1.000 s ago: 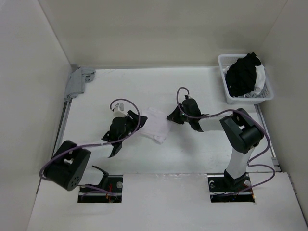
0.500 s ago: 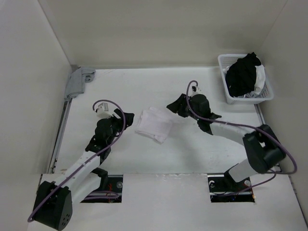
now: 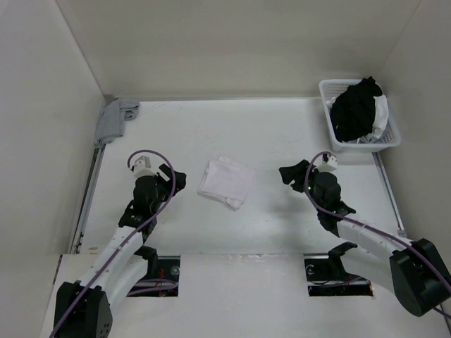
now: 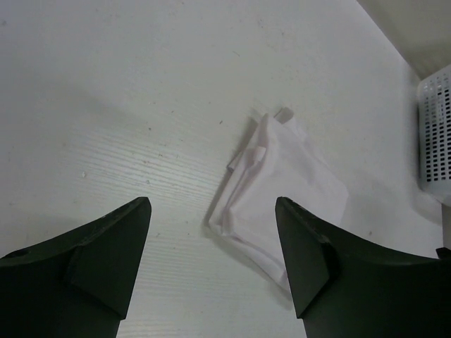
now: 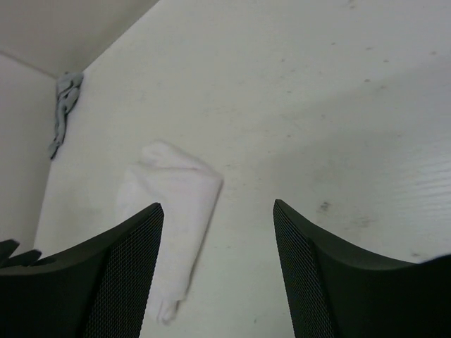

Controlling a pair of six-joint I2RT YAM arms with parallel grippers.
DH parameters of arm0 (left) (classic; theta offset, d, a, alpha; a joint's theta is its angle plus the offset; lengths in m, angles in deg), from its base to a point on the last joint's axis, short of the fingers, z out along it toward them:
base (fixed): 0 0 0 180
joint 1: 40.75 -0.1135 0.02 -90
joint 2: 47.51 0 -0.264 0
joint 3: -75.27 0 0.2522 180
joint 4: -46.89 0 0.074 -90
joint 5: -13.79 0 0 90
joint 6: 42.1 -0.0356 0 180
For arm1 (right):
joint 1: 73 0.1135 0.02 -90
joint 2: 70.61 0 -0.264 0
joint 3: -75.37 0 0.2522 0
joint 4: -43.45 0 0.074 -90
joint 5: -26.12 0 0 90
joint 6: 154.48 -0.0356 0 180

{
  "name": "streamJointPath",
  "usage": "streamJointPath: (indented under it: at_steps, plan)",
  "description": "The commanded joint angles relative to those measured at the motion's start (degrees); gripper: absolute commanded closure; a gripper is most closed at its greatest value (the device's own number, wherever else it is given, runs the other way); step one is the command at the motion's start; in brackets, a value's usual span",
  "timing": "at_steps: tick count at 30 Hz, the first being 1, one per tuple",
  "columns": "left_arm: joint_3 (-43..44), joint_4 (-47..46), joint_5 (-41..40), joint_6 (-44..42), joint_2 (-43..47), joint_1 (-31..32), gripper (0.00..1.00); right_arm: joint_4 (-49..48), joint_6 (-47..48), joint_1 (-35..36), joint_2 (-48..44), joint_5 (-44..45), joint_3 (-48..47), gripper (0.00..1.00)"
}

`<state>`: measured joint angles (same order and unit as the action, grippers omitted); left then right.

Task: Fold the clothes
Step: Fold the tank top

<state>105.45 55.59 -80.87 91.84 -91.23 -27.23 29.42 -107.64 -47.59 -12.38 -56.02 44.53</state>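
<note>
Two pincers, left [image 3: 174, 179] and right [image 3: 289, 174], stand wide open, gripping nothing. I see the clothes [image 3: 226, 182] lying folded mid-surface [image 3: 282, 127] between them, touching neither, long axis running roughly from one pincer toward the other.

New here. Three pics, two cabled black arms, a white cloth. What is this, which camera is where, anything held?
Two robot arms are bolted at the near edge of a white table. One picture looks down from above and behind them. The other two come from a camera on each wrist, so the dark wedges at the bottom are that arm's own fingers. The left gripper and right gripper are both open and hold nothing. Between them a folded white garment lies on the table, touched by neither. A basket at the far right holds a black garment bundle. A small grey cloth sits in the far left corner.
</note>
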Motion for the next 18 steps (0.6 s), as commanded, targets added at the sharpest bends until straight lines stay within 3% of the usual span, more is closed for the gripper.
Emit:
streamJointPath:
  at_steps: [1, 18]
  plan:
    - [1.3, -0.2, 0.7, 0.3, -2.1, -0.1, 0.3, -7.3, -0.9, -1.7, -0.1, 1.7, -0.3, 0.31]
    - [3.8, -5.3, 1.0, -1.2, -11.8, 1.1, 0.3, -7.5, -1.6, -3.0, 4.8, -1.3, -1.6, 0.31]
